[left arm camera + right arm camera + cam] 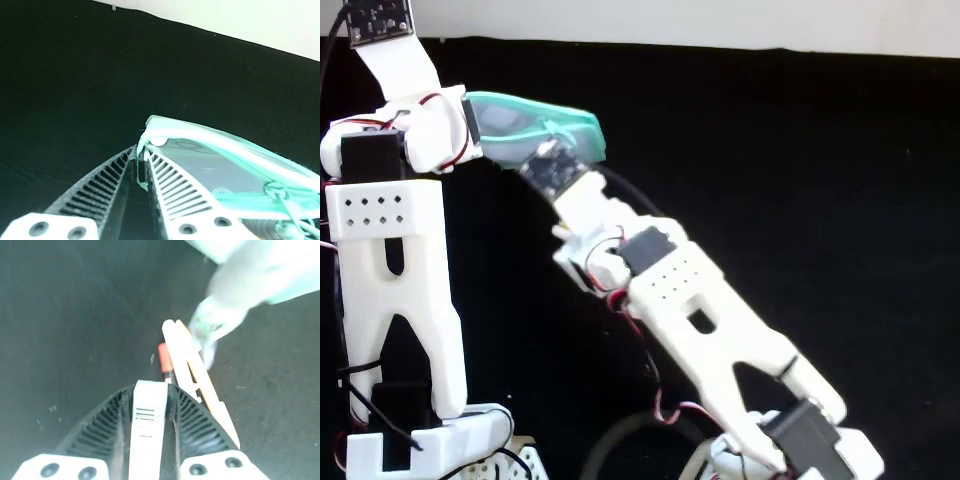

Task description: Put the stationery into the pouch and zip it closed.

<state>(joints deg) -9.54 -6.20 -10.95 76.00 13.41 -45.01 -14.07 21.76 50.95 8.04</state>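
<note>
The mint-green pouch (pixel 535 122) hangs in the air at the back of the high view. My left gripper (pixel 141 155) is shut on the pouch's (pixel 220 160) end edge, and the zip with its pull (pixel 277 192) runs along the top. My right arm reaches up to the pouch from below. My right gripper (pixel 150 385) is shut on a flat white stationery piece (pixel 146 420). A cream and orange stick (pixel 197 372) and a red-tipped piece (pixel 164 357) lie beside its fingertips; I cannot tell if they are held. The pouch (pixel 255 275) is blurred just beyond.
Black cloth (pixel 800 180) covers the table, with a pale wall (pixel 670 20) behind it. Both arm bases and their cables (pixel 630 440) stand along the near edge.
</note>
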